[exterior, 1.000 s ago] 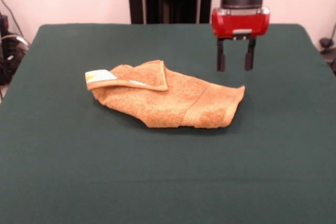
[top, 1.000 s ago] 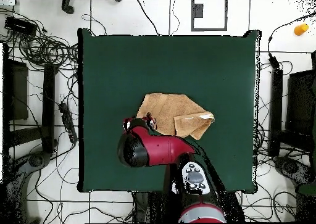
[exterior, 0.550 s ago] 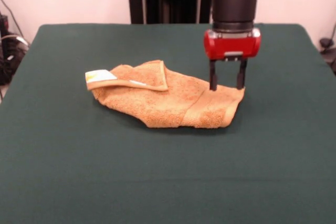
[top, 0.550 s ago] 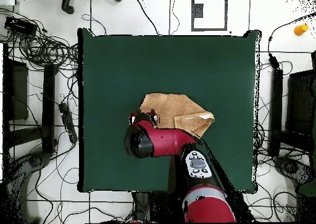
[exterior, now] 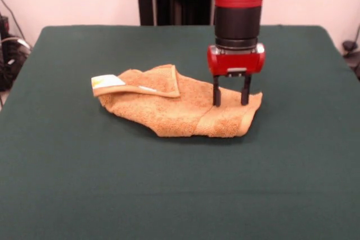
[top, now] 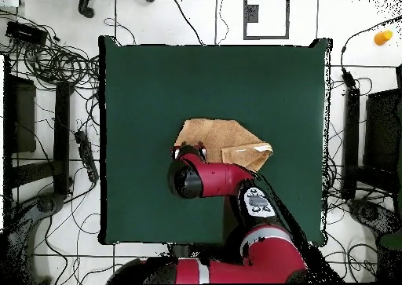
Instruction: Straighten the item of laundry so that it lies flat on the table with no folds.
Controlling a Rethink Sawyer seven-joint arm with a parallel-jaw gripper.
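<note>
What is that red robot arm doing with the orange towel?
The robot is trying to spread out the towel, which lies crumpled and folded over on the green table. Its gripper is open and has come down onto the towel's end, the one away from the white label. The fingers have not closed, so nothing is grabbed yet and the towel is not flat.

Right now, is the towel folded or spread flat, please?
Folded: the towel has a banded flap doubled over its top.
</note>
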